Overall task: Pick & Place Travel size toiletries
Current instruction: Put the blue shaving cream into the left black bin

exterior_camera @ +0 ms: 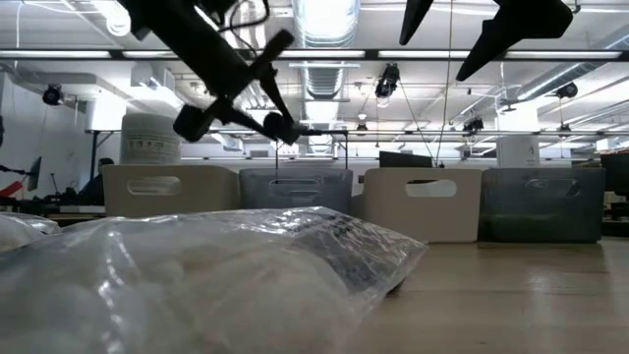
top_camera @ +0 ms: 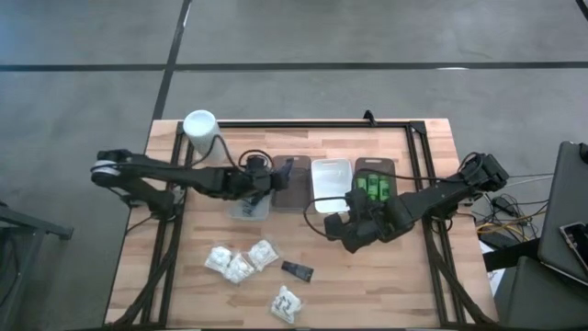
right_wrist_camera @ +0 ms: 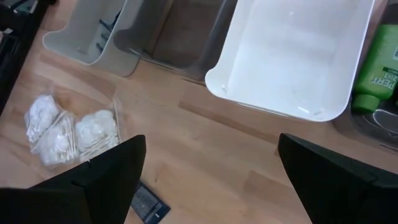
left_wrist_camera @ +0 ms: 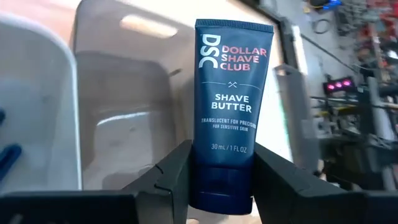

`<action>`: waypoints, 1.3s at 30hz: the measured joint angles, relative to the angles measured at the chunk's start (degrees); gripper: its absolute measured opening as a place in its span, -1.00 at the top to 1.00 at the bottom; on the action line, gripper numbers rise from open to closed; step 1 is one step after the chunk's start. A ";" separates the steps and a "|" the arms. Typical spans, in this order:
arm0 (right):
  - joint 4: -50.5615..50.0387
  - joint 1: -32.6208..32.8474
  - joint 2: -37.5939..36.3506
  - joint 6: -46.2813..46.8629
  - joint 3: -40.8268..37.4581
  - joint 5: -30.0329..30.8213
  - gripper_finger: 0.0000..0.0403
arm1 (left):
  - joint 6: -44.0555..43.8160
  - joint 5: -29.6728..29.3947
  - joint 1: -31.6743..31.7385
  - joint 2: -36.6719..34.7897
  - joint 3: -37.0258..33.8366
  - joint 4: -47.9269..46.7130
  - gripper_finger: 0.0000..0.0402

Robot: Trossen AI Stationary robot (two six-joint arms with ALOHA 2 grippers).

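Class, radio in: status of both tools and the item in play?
Left tool shut on shave butter tube, above brown tray. Right tool open, empty, near white tray. Nothing blocking.

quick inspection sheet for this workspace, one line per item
surface: wooden table, black frame.
job's things: dark blue shave butter tube in left tool; green bottles in dark tray; clear packets of white swabs; small dark tube.
clutter: tall white cylindrical container.
grippers: left tool shut on tube over brown tray; right tool open, empty, by white tray.
cables: bundle off right edge.
surroundings: grey floor.
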 joint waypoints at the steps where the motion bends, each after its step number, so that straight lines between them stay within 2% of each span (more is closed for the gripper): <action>1: 0.01 0.00 0.00 -0.01 0.00 0.00 -0.81 | -1.26 0.53 0.20 1.06 -0.04 0.36 0.31; 8: -0.39 0.17 0.00 -0.01 0.00 0.00 -0.81 | -6.55 1.14 0.58 7.37 -0.06 2.67 0.31; 14: -0.44 0.17 0.00 -0.22 0.00 0.00 -0.81 | -6.40 1.15 1.20 11.05 0.64 4.10 0.31; 30: -1.96 0.15 0.00 -0.59 -0.02 -0.06 -0.81 | -4.50 1.17 1.75 13.82 2.04 4.76 0.26; 34: -2.19 0.15 0.00 -0.69 -0.02 -0.08 -0.81 | -4.33 1.15 1.75 13.48 2.81 4.78 0.18; 39: -2.60 0.15 0.00 -0.69 -0.02 -0.11 -0.81 | -2.36 1.13 1.71 13.40 3.67 4.78 0.00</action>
